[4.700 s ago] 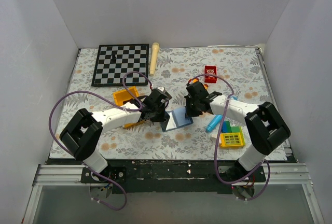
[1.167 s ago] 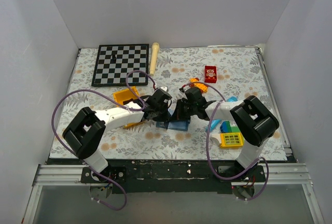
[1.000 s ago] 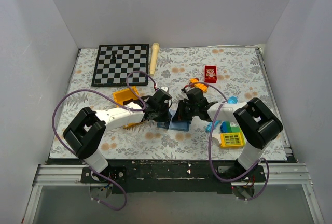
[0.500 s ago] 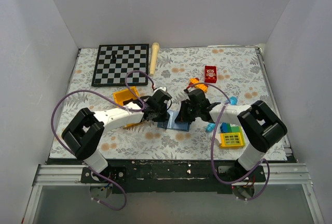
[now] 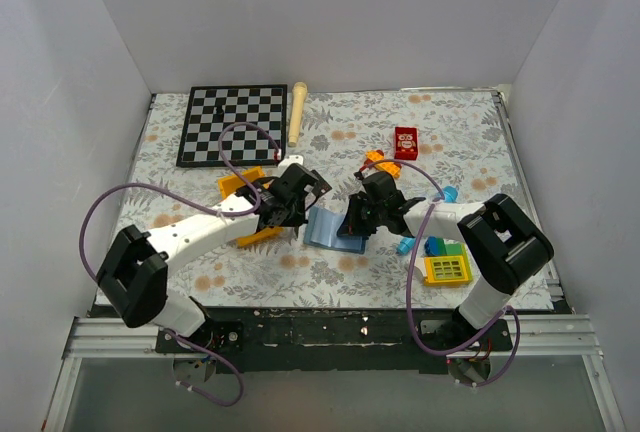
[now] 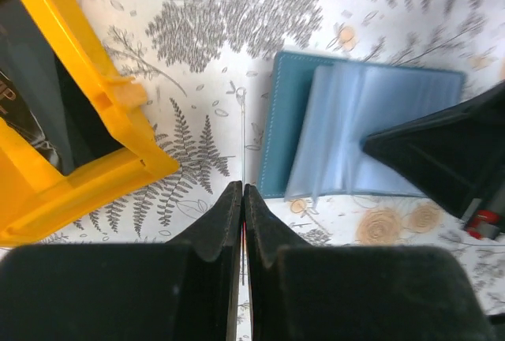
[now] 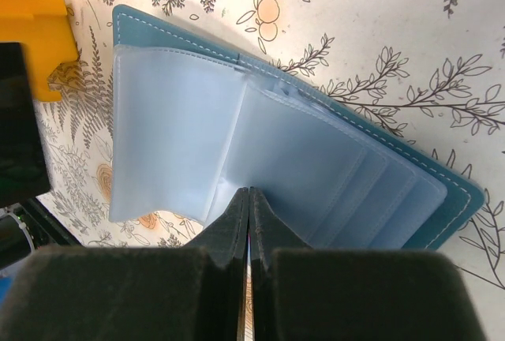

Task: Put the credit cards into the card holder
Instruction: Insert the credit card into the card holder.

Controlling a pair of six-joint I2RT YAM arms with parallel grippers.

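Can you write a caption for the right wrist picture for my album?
The shut right hand, tips at the pale sleeves of the open card holder on the flowery table.

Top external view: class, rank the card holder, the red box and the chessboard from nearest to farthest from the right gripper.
From the right gripper:
1. card holder, right at its fingertips, mid-table.
2. red box, behind it, toward the back right.
3. chessboard, farthest, at the back left.
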